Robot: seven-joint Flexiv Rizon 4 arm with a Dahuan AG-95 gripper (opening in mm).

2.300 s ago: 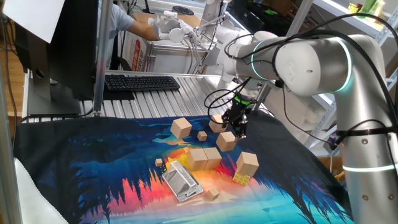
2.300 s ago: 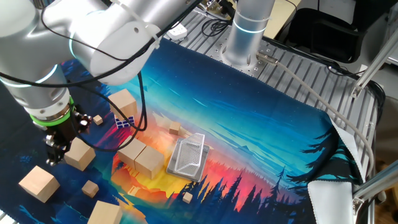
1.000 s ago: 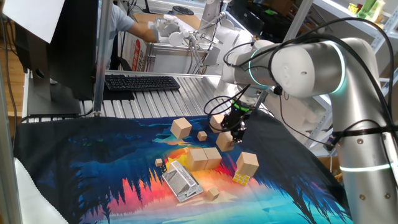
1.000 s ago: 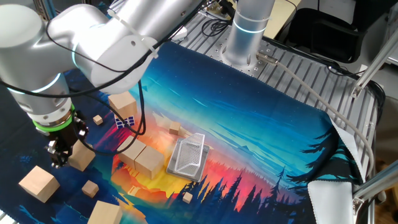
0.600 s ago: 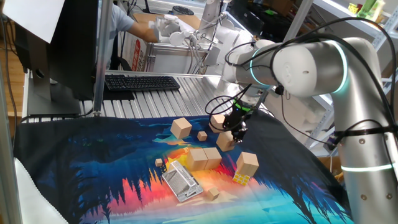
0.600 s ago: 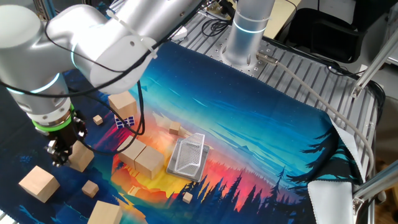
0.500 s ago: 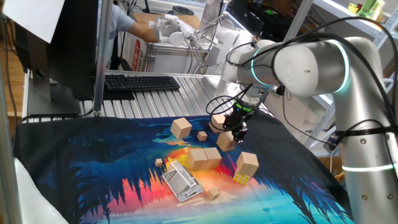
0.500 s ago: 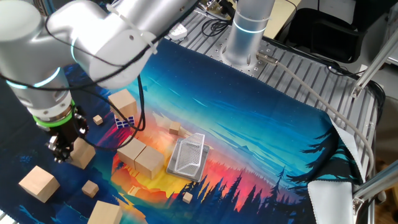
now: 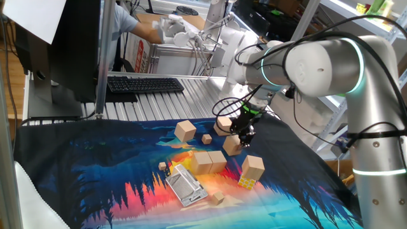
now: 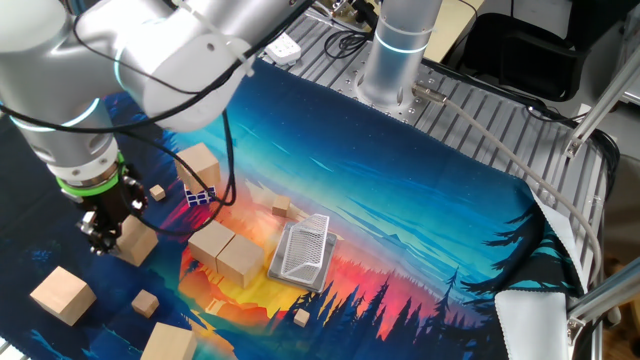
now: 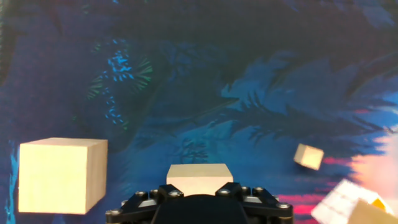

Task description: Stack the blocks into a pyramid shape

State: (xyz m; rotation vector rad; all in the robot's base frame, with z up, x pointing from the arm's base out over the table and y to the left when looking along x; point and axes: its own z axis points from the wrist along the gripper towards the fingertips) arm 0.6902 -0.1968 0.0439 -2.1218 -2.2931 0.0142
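Note:
My gripper (image 9: 244,136) is shut on one tan wooden block (image 9: 231,145), low over the cloth; in the hand view that block (image 11: 199,175) fills the gap between the jaws of the gripper (image 11: 199,188). Two blocks (image 9: 210,161) lie side by side just in front of it, and this pair (image 10: 228,250) lies left of the held block (image 10: 137,241). Another block (image 9: 185,130) lies to the left, one (image 9: 222,124) behind the gripper, and one (image 9: 252,167) rests on the yellow puzzle cube (image 9: 247,182). A loose block (image 11: 61,175) shows at the left of the hand view.
A metal grater-like piece (image 9: 186,184) lies in front of the pair. Tiny wooden cubes (image 9: 206,138) (image 9: 217,198) are scattered on the printed cloth (image 9: 95,172). A keyboard (image 9: 145,84) and monitor stand behind the cloth's far edge.
The jaws have closed onto the block. Gripper and block have since shifted slightly toward the pair of blocks.

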